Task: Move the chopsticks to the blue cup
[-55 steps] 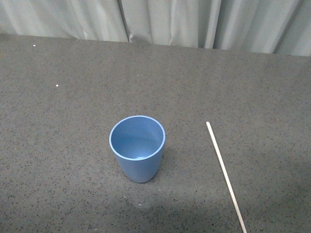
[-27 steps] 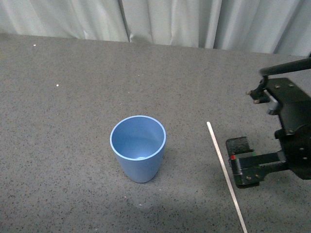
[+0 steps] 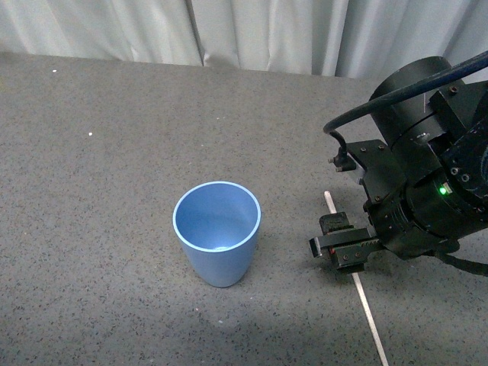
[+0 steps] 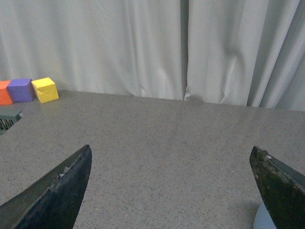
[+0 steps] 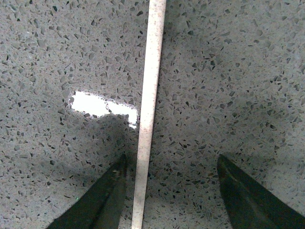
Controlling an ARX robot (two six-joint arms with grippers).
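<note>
The blue cup (image 3: pixel 217 231) stands upright and empty on the grey table. The chopstick (image 3: pixel 368 313) lies flat to its right, partly hidden under my right arm. My right gripper (image 3: pixel 343 244) hangs open, low over the stick's far half. In the right wrist view the chopstick (image 5: pixel 148 105) runs between the open fingers, close beside one finger (image 5: pixel 102 200), with my right gripper (image 5: pixel 171 164) straddling it. My left gripper (image 4: pixel 171 155) is open and empty, out of the front view; a sliver of the blue cup (image 4: pixel 263 220) shows beside one fingertip.
Grey curtains (image 3: pixel 252 34) hang behind the table's far edge. In the left wrist view, orange, purple and yellow blocks (image 4: pixel 45 89) sit by the curtain, with a grey object (image 4: pixel 8 119) at the frame's edge.
My right arm has come into view from the right and moved left, lowering the open gripper over the chopstick. The cup and the chopstick have not moved.
</note>
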